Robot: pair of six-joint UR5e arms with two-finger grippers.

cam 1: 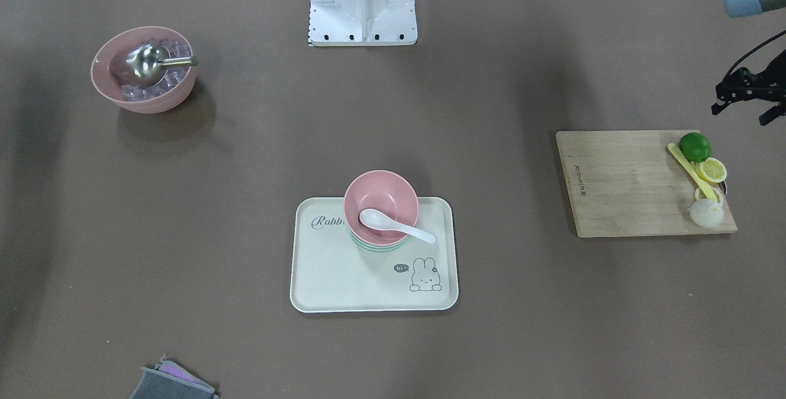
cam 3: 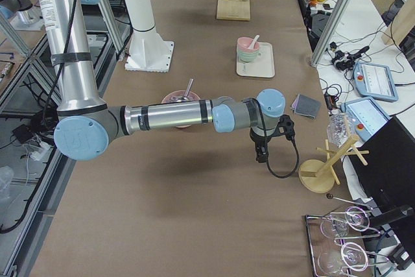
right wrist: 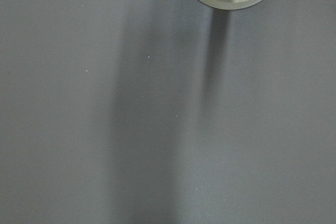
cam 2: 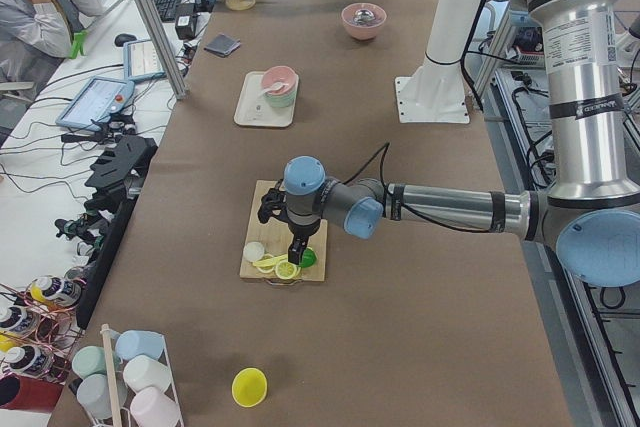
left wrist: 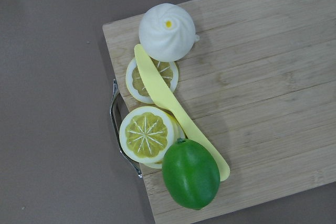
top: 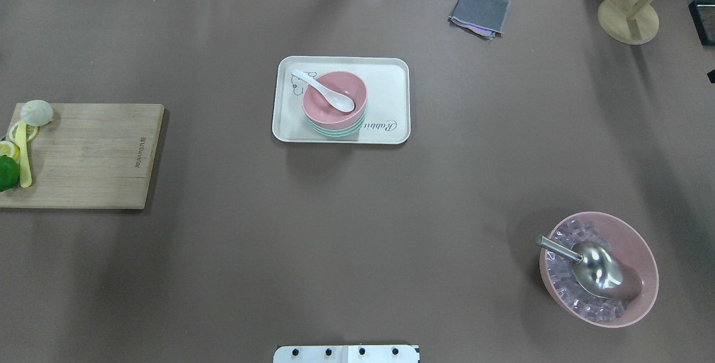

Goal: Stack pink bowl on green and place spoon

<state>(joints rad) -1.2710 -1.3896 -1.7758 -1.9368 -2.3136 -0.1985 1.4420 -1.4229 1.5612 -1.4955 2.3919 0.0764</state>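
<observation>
On the rabbit tray (cam 1: 319, 276), mid-table, you've got the pink bowl (cam 1: 381, 202) nested in the green bowl (cam 1: 377, 248). The white spoon (cam 1: 393, 224) lies inside the pink one, with its handle over the rim. The left gripper (cam 2: 297, 250) hangs over the fruit end of the cutting board (cam 1: 626, 184), well off to one side of the tray; its jaws are open. The right gripper (cam 3: 261, 154) hovers over bare table on the tray's other side, near the wooden rack base (top: 628, 19); its jaws are also open.
</observation>
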